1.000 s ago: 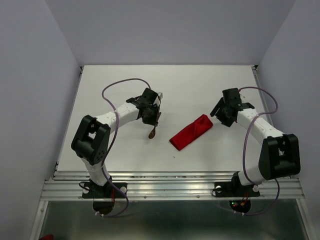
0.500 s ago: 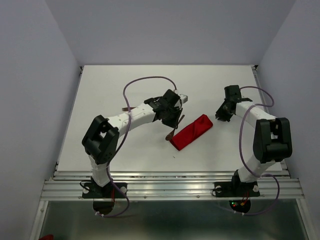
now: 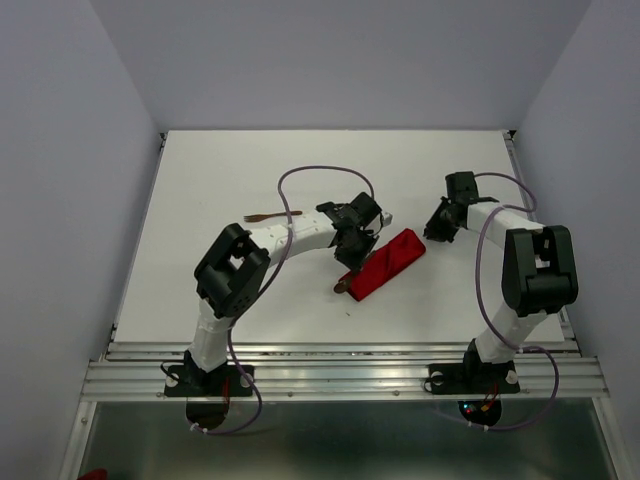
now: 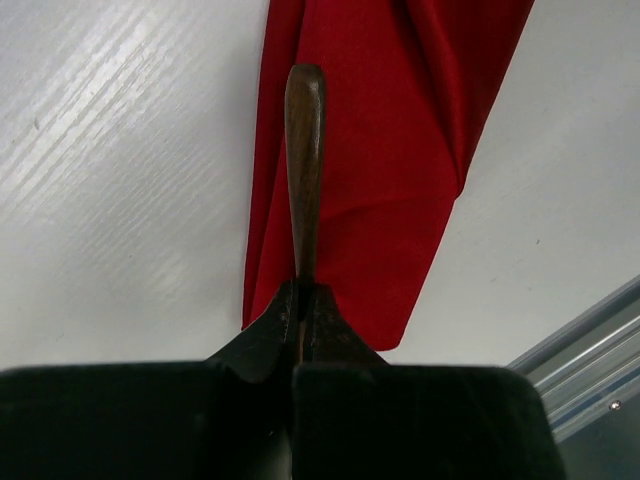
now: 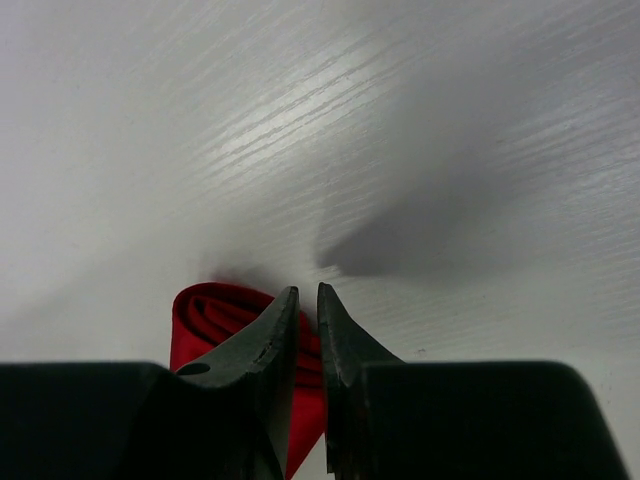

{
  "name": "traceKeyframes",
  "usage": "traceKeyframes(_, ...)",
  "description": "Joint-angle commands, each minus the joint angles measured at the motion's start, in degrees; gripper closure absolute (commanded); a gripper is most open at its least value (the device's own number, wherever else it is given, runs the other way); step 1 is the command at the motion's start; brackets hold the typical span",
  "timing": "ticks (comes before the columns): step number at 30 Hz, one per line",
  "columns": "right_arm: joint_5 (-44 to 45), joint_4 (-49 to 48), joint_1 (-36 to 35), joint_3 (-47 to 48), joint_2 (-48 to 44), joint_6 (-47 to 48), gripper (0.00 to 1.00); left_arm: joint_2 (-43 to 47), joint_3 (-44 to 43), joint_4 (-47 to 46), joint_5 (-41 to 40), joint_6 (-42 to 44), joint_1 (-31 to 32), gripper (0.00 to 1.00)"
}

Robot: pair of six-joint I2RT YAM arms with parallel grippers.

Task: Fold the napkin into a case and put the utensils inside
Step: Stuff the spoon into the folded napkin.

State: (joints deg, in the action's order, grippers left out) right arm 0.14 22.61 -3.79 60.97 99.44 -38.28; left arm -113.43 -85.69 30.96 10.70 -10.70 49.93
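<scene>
Over the near end of the case, the spoon arrives.
The left gripper, pinching the spoon's handle, has swung in from the left and now hangs above the red cloth (insertion comes next, I judge). The right gripper has drawn its jaws nearly together beside the far end, holding nothing visible. The fork waits on the white table, between pale grey walls.

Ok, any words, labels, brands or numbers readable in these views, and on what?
None. The red case, the wooden spoon, the second wooden utensil, the white table, the left arm and the right arm show no legible print in any view.
</scene>
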Motion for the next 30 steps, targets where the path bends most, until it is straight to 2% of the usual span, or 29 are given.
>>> traceKeyframes(1, -2.5, -3.1, 0.2, -0.7, -0.6, 1.5, 0.81, -1.1, -4.3, 2.1, 0.8, 3.5, 0.5, 1.00)
traceKeyframes(8, -4.3, -3.5, 0.2, -0.9, -0.6, 2.1, 0.81, -3.3, -6.9, 3.4, 0.5, 6.3, 1.3, 1.00)
traceKeyframes(14, -5.7, -4.2, 0.2, -1.2, -1.0, 2.1, 0.81, -7.7, -13.0, 5.6, -0.9, 7.7, 1.3, 1.00)
traceKeyframes(30, -8.5, -3.3, 0.2, 0.6, 1.3, 3.0, 0.80, -10.5, -19.2, 8.9, 0.8, 14.7, 1.3, 1.00)
